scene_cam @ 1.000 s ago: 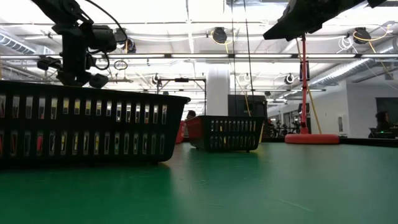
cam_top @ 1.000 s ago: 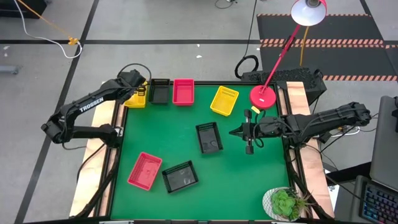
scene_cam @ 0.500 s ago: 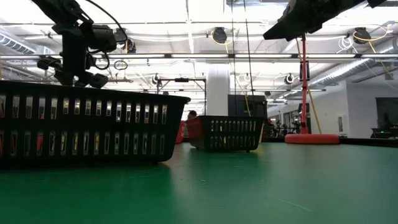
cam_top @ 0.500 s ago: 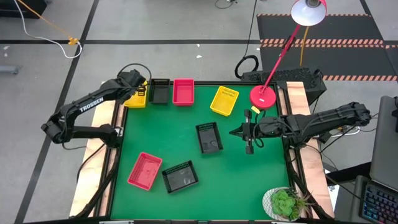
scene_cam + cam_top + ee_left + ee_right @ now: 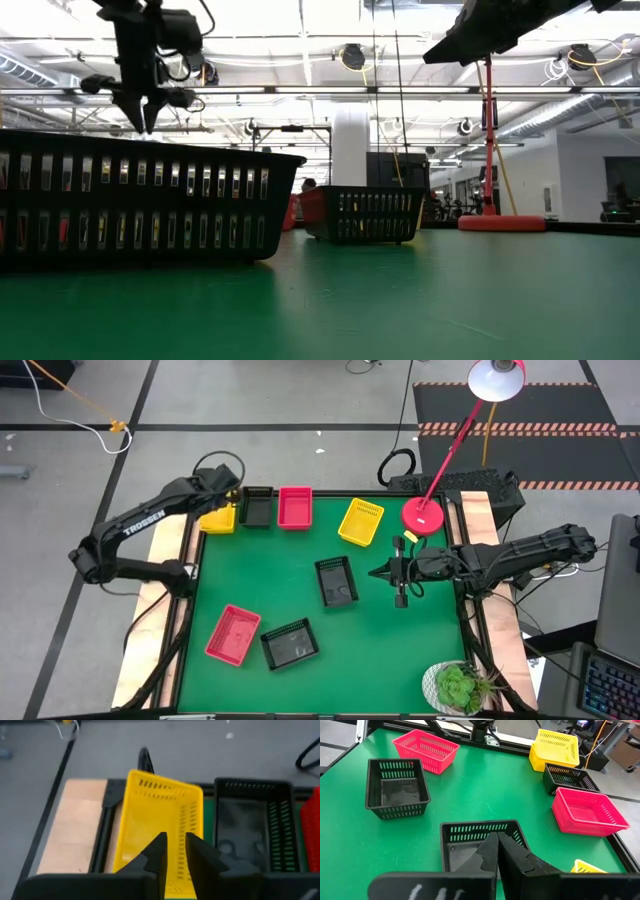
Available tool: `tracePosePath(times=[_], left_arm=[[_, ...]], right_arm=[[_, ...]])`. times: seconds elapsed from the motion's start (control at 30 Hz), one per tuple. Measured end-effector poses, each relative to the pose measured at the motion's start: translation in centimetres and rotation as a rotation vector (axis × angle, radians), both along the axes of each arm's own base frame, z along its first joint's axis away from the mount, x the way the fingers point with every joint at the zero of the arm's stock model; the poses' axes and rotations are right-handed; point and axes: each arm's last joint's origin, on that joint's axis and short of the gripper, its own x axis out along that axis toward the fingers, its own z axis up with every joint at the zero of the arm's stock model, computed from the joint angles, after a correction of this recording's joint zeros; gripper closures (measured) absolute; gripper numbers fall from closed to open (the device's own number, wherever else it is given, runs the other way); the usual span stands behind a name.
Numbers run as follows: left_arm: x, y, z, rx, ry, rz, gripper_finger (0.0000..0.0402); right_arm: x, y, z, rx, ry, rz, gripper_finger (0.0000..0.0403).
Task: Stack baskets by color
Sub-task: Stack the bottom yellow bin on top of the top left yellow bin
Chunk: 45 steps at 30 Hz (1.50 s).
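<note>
Yellow baskets (image 5: 217,518) sat stacked at the table's (image 5: 400,650) far left corner, beside a black basket (image 5: 257,506). Above them hung the left gripper (image 5: 174,851), its fingers a narrow gap apart (holding nothing). The right gripper (image 5: 496,851) waited, closed, mid-table.

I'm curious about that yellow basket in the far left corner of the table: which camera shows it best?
The left wrist view: the yellow corner basket stands mid-picture, just beyond the left hand. The high view shows it small, partly under the arm. The right wrist view shows it far off, apparently stacked yellow baskets. The low view doesn't show it.
</note>
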Motion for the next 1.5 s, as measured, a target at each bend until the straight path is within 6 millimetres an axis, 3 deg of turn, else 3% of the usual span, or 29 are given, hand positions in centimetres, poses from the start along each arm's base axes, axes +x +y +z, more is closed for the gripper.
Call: tracePosePath(times=[0.2, 0.43, 0.63, 1.03, 1.5], left_arm=[[1.3, 2.8, -0.2, -0.082, 0.054, -0.018, 0.0352], [0.7, 5.4, -0.8, -0.218, 0.173, 0.061, 0.0305], [0.6, 6.0, -2.3, -0.275, 0.295, 0.122, 0.0276], [0.9, 7.2, -4.5, -0.311, 0.388, 0.185, 0.0275], [0.9, 7.9, -5.5, -0.295, 0.452, 0.222, 0.0275]], right_arm=[[0.0, 0.0, 0.0, 0.001, 0.0, 0.0, 0.0403], [0.0, 0.0, 0.0, 0.002, 0.0, -0.001, 0.0403], [0.0, 0.0, 0.0, 0.001, 0.001, 0.0, 0.0403], [0.0, 0.0, -0.1, -0.001, 0.008, 0.0, 0.0403], [-0.1, 0.0, -0.2, -0.001, 0.028, -0.001, 0.0403]])
